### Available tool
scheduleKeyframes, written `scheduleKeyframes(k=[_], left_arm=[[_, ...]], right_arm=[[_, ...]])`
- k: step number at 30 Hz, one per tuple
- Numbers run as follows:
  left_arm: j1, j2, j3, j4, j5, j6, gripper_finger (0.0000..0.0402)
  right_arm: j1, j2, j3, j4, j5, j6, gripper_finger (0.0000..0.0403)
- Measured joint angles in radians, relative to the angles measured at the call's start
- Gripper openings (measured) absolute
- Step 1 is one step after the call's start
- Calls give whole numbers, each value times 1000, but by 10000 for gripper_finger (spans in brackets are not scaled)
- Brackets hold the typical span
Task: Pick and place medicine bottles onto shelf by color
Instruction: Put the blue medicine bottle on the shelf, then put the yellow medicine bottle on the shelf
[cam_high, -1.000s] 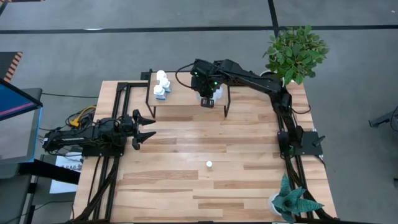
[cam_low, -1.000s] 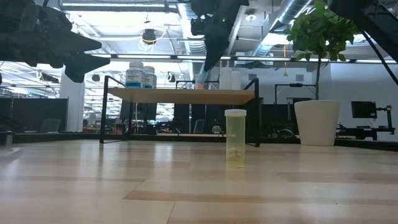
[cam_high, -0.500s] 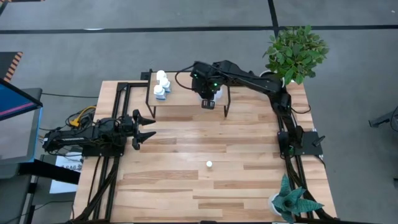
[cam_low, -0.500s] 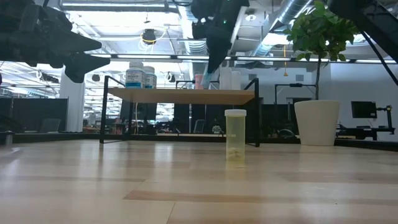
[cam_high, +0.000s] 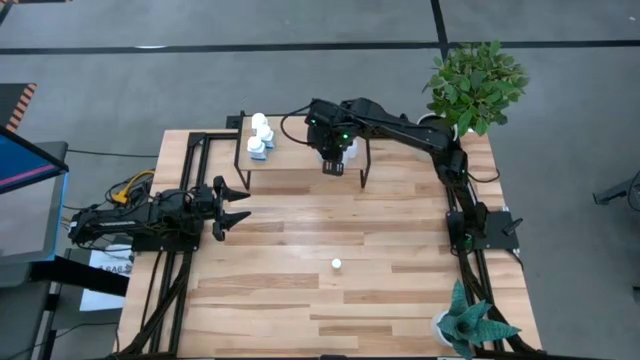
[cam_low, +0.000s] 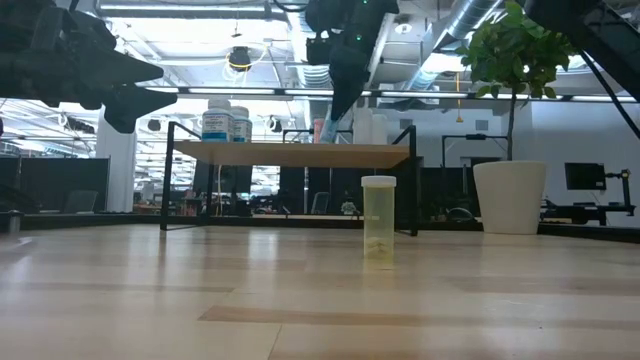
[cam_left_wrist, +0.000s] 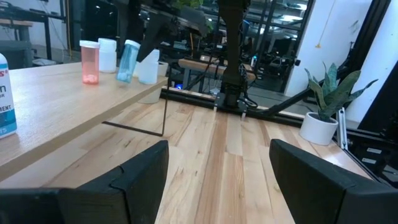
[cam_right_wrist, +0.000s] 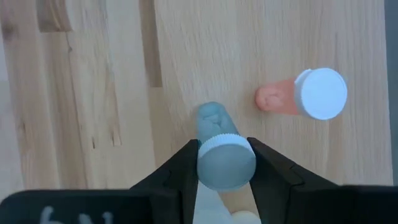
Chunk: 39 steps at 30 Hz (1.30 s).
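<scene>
**Blue bottle going onto the shelf, one left on the table**

The right claw (cam_right_wrist: 221, 180) is gripping a pale-blue bottle (cam_right_wrist: 216, 146) over the shelf (cam_high: 290, 165), beside an orange bottle (cam_right_wrist: 301, 96). White bottles (cam_high: 260, 135) are standing at the shelf's other end. A yellowish bottle (cam_low: 379, 225) is waiting on the table (cam_high: 300, 290). The left claw (cam_high: 232, 205) is idling wide open, empty.

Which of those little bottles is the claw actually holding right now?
The pale-blue bottle, pinched in the right claw over the shelf; the orange one stands free beside it.
</scene>
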Motion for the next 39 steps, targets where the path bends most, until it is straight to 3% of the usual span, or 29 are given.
scheduleKeyframes(k=[10,25,32,39], left_arm=[[0,0,0,0,0,0,265],[0,0,0,0,0,0,265],[0,0,0,0,0,0,265],[0,0,0,0,0,0,265]], right_arm=[[0,0,0,35,0,1,191],[4,-15,94,-27,0,60,194],[42,-87,91,-164,-29,217,190],[160,-138,83,-294,-55,290,183]])
